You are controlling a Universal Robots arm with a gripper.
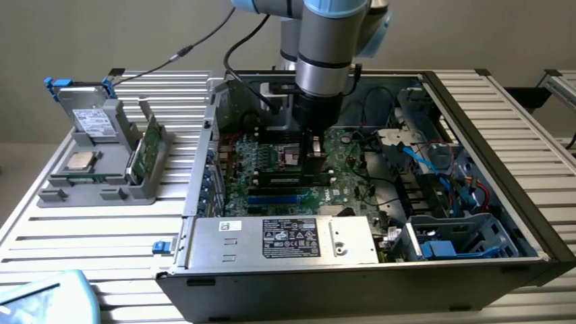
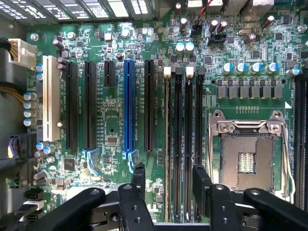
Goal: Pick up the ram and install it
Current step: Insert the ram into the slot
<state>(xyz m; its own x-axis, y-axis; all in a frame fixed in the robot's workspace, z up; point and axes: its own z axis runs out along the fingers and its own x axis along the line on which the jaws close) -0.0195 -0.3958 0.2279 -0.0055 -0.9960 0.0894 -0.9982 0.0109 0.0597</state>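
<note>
The ram is seen edge-on as a thin green strip standing in the memory slot nearest the long black expansion slots, beside the other black memory slots. My gripper is open. One finger stands on each side of the ram's end, with a gap to each and nothing gripped. In the exterior view my gripper reaches straight down into the open computer case, just above the motherboard.
An empty processor socket lies beside the memory slots, and a blue slot on their other side. A grey power supply fills the case front. On the exterior view's left a grey holder carries a silver chip and a green card.
</note>
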